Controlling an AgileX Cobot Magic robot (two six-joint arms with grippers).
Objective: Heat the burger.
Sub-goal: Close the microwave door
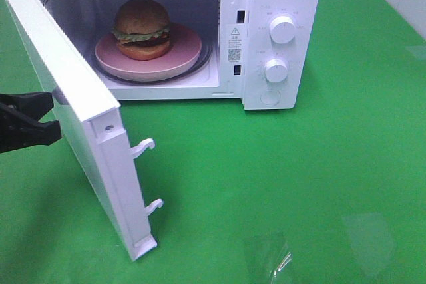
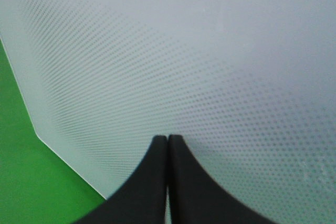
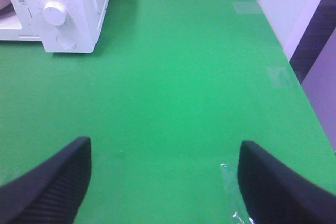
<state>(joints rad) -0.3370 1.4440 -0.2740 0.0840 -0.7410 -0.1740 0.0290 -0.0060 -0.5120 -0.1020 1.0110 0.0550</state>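
Exterior high view: a white microwave [image 1: 279,38] is seen at the back of the green desk [image 1: 299,184], with its door [image 1: 80,118] swung wide open toward the front left. The burger [image 1: 142,28] is found inside the cavity, upright on a pink plate [image 1: 180,54] that rests on the turntable. Two round knobs [image 1: 283,29] are stacked on the control panel to the right of the cavity. Two latch hooks [image 1: 143,145] are seen sticking out of the door's free edge.

Left wrist view: the left fingers [image 2: 152,182] are pressed together, tip against tip, nothing held. Their tips are set right at the dotted outer face of the door; firm contact cannot be confirmed. In the exterior view they [image 1: 26,121] are seen on the door's outer side, at the left edge.

Right wrist view: the right fingers [image 3: 58,182] are spread wide above bare desk, well apart from the microwave, with only green surface between them.
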